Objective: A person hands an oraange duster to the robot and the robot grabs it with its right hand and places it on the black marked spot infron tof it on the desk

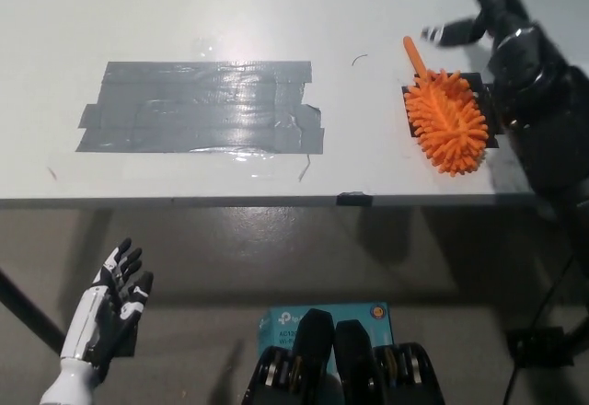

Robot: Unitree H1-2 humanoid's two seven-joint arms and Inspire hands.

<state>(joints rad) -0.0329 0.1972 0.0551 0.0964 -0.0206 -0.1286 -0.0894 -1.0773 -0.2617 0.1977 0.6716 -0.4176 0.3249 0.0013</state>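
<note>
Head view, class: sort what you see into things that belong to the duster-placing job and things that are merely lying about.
Belongs to the job:
orange duster, lying on the black marked spot
right hand, open, apart from the duster
desk

Just lying about:
grey tape patch on the desk
blue box on the floor
left hand, resting open below the desk edge

Spiky orange duster (pixel 446 120) flat on the black marked spot (pixel 490 110).
</note>
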